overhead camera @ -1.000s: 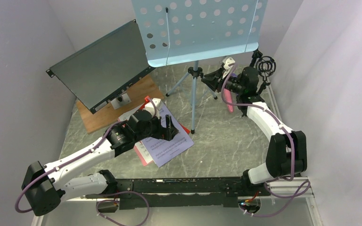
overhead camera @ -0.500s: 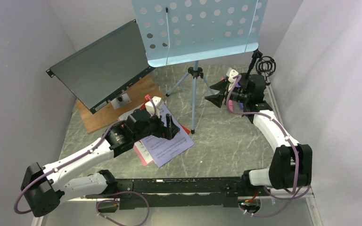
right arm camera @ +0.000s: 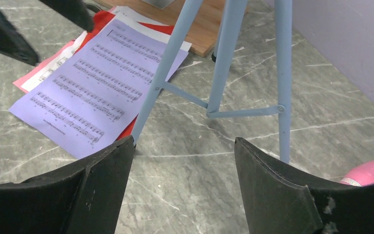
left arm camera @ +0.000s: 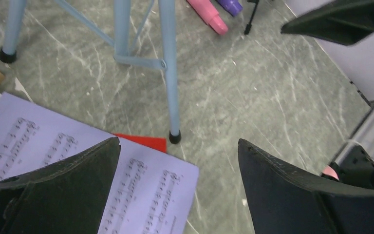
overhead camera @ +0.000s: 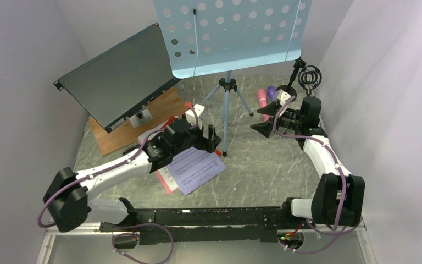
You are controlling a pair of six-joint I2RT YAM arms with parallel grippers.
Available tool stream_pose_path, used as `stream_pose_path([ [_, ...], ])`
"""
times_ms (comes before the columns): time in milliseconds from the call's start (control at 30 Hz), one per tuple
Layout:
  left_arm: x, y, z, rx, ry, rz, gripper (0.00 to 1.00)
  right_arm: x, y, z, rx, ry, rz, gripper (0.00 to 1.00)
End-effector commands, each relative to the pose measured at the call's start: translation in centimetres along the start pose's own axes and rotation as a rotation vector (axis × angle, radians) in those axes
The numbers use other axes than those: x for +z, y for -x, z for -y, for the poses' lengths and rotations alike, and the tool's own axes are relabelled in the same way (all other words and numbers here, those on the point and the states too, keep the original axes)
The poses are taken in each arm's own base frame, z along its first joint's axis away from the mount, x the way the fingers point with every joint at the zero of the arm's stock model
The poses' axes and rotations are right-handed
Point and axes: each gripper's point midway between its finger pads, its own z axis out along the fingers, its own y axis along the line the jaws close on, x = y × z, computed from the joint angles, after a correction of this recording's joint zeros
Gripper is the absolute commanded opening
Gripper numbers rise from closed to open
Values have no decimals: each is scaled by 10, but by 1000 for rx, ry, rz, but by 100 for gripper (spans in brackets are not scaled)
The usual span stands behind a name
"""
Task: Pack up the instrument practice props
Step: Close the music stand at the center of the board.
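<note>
The light-blue perforated music rack [overhead camera: 231, 36] stands on tripod legs [overhead camera: 227, 115] at the back. A light-purple sheet-music page [overhead camera: 195, 168] lies over red and pink pages at the near left. It also shows in the left wrist view [left arm camera: 141, 195] and the right wrist view [right arm camera: 102, 73]. The pink microphone [overhead camera: 262, 98] and purple microphone [overhead camera: 271, 91] lie on the table by the right wall. Black mic supports [overhead camera: 309, 77] stand behind them. My left gripper [overhead camera: 211, 140] is open and empty above the pages' far corner, beside a tripod foot [left arm camera: 174, 137]. My right gripper [overhead camera: 262, 120] is open and empty, just near of the microphones.
A large dark flat metal box [overhead camera: 118, 77] leans at the back left over a wooden board [overhead camera: 132, 126]. Walls close in on the left, back and right. The arms' mounting rail [overhead camera: 198, 217] runs along the near edge.
My left gripper has moved right and farther, toward the tripod leg. My right gripper has drawn back nearer and to the right, and the pink and purple microphones now show on the table.
</note>
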Motion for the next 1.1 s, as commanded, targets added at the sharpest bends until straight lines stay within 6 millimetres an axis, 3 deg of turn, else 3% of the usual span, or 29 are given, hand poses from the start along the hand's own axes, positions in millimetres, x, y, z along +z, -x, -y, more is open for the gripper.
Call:
stream_pose_path([
  [0,22,53,1,66,42,181,95,-4,7,-9,-62,55,30,78],
  [267,66,67,-2,71,94,214,77,-6,2,-5,-43,48,25,79],
  [400,82,69,-9,37,153,212,73,-6,0,-4,-32,46,23,79],
  [767,105,68,-28,-2,439,170,65,-7,-7,2,-5,36,9,80],
  [933,111,67,-31,46,501,134,39,-7,-9,4,-1,35,7,80],
  [1067,115,70,-30,77,514,135,25,-7,-10,6,0,32,5,80],
])
